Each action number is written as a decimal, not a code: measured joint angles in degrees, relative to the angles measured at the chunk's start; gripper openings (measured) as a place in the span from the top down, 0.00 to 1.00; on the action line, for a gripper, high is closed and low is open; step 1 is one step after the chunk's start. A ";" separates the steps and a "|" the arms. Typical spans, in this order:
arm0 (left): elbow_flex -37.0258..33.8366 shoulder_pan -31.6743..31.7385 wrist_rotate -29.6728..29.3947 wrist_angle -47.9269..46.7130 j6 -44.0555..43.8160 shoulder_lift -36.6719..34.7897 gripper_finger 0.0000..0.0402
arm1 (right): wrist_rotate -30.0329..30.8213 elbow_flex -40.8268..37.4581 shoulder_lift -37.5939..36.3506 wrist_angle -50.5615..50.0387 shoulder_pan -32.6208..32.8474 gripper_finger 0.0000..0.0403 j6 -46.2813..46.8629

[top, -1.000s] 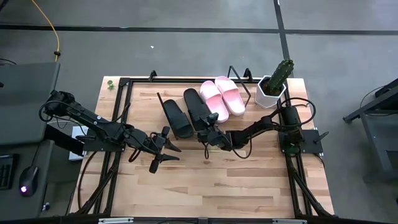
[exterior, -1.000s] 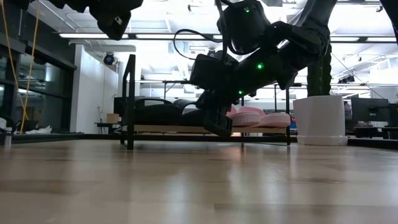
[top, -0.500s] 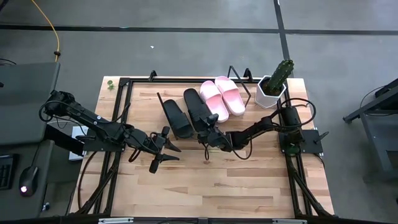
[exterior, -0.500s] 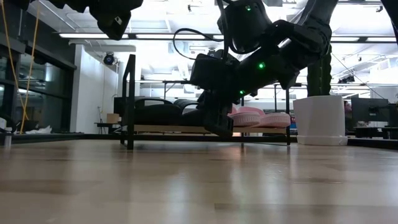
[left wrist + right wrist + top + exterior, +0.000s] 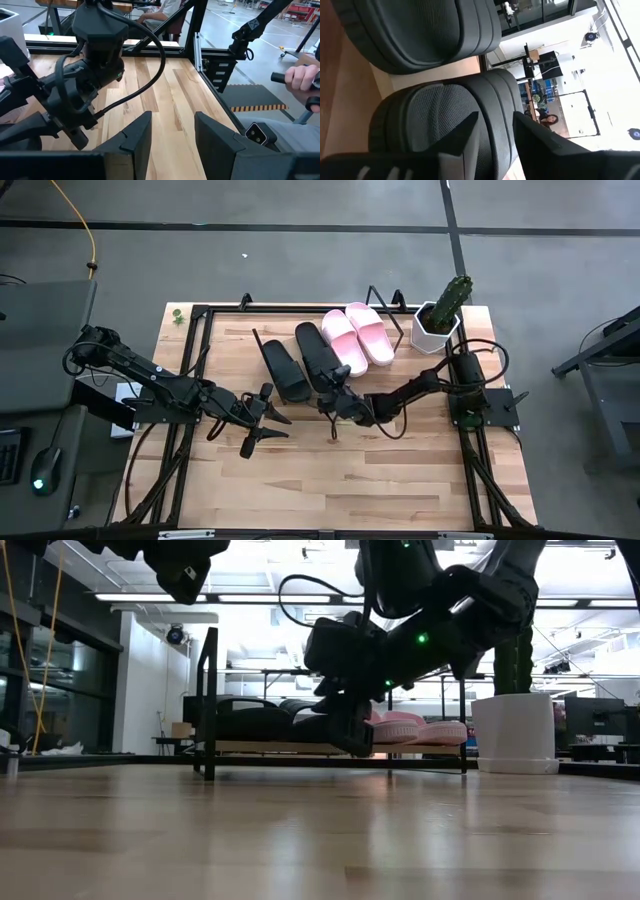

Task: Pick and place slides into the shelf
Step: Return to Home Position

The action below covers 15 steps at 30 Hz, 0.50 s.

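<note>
Four slides lie side by side on the slanted shelf (image 5: 250,748) at the table's far middle: two black (image 5: 283,370) (image 5: 318,358) and two pale pink (image 5: 342,340) (image 5: 370,332). My right gripper (image 5: 329,400) is open at the near heel end of the right-hand black slide (image 5: 440,115). Its fingers (image 5: 465,135) stand over that slide's footbed, and the other black slide (image 5: 420,35) lies beside it. My left gripper (image 5: 262,425) is open and empty over the bare table, in front of the shelf's left part. My right gripper comes level from the table's right side at the heel end (image 5: 385,125) of the right-hand black slide, which lies on the shelf. I cannot tell whether its fingers touch the slide.
A white pot with a cactus (image 5: 437,320) stands at the far right beside the shelf's black wire frame (image 5: 385,305). A black rail frame (image 5: 190,380) borders the table. A person's hand (image 5: 300,80) shows beyond the table's edge. Bare wood lies toward the near edge (image 5: 340,480).
My right gripper has opened slightly at the black slide's heel. The slides have stayed in place on the shelf.
</note>
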 joint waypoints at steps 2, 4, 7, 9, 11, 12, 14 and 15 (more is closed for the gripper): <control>0.00 0.02 0.00 0.00 0.00 0.00 0.67 | 0.75 0.00 0.00 0.03 0.18 0.72 -0.39; 0.00 0.02 0.00 0.00 -0.01 0.00 0.67 | 1.24 0.00 0.00 0.05 0.34 0.70 -0.46; 0.00 0.02 0.00 0.00 -0.01 0.00 0.67 | 1.37 0.00 -0.02 0.06 0.35 0.69 0.02; 0.00 0.02 0.00 0.00 -0.01 0.00 0.67 | 1.35 0.00 -0.02 0.07 0.37 0.68 1.06; 0.00 0.02 0.00 0.00 0.00 0.00 0.67 | 1.31 0.00 -0.02 0.07 0.39 0.67 1.32; 0.00 0.02 0.00 0.00 0.00 0.00 0.67 | 1.31 0.00 -0.02 0.09 0.46 0.67 1.54; 0.00 0.02 0.00 0.00 0.00 0.00 0.67 | 1.32 0.00 -0.03 0.10 0.82 0.66 2.45; 0.00 0.02 0.00 0.00 0.00 0.00 0.67 | 1.31 0.00 -0.04 0.12 1.11 0.66 2.71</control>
